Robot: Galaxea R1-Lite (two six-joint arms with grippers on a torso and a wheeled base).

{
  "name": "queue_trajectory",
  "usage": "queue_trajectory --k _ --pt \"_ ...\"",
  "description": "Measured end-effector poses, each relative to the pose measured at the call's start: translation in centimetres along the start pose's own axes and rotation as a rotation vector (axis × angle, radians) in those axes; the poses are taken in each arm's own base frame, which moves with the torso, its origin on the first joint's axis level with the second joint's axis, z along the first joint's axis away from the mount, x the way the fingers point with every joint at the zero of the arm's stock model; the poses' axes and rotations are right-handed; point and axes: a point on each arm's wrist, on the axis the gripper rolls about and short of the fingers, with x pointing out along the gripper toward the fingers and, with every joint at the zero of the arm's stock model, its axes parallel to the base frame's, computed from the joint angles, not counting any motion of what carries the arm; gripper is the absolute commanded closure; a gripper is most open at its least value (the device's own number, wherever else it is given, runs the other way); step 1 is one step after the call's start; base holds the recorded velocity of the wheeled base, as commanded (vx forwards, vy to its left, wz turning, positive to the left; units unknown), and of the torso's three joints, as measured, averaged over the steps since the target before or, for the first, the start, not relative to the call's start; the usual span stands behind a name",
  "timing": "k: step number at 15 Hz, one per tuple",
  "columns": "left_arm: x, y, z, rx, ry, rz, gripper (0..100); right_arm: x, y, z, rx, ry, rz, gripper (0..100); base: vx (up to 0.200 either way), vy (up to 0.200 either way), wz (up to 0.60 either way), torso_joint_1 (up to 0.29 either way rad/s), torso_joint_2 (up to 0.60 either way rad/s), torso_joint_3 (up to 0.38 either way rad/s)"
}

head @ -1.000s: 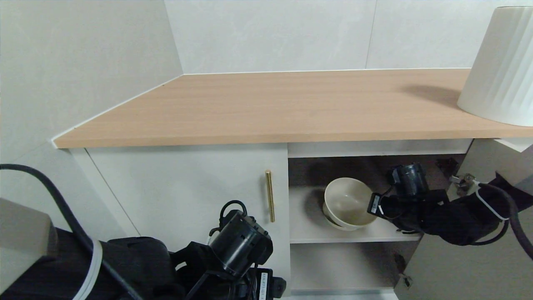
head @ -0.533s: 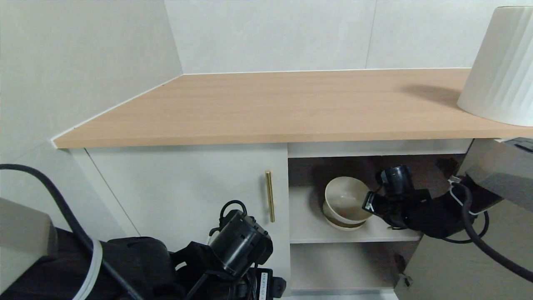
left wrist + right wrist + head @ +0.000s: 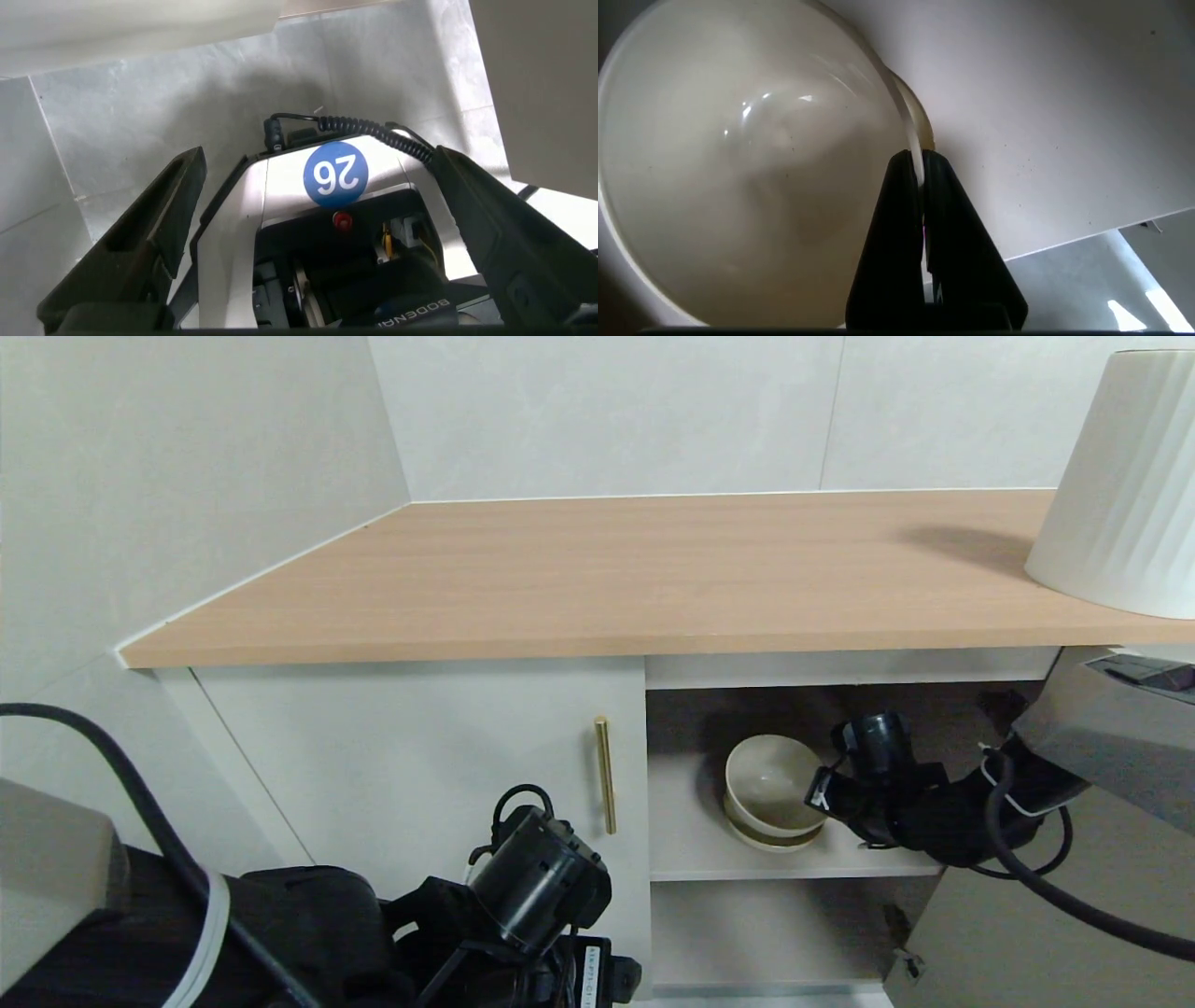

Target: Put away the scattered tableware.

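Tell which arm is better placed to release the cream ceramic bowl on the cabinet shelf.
Right. The right gripper is shut on the rim of the cream ceramic bowl, over the white cabinet shelf. The left gripper is open, before the closed white door.

We see a glossy cream ceramic bowl (image 3: 767, 782), a matt light wood-grain desk (image 3: 607, 579) and a smooth brass-coloured metal door handle (image 3: 605, 775).

A cream bowl (image 3: 767, 784) tilts atop a lower bowl (image 3: 780, 841) on the shelf (image 3: 686, 845).
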Motion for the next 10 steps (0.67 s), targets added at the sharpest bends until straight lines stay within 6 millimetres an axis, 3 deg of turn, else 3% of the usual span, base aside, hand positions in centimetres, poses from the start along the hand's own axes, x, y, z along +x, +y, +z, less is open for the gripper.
queue_trajectory --k 4,5,10 --pt "0.01 -0.01 -0.01 0.0 0.0 0.0 0 0.34 -0.06 -0.31 -0.008 0.008 -0.005 100 0.0 0.0 0.0 0.0 0.0 0.0" --pt "0.01 0.0 0.0 0.0 -0.001 0.001 0 0.39 -0.06 -0.35 -0.009 0.008 -0.006 0 0.0 0.0 0.0 0.0 0.0 0.0" --pt "0.02 0.0 0.0 0.0 0.0 0.0 0 0.38 -0.08 -0.35 -0.009 0.008 -0.006 0 0.0 0.0 0.0 0.0 0.0 0.0"
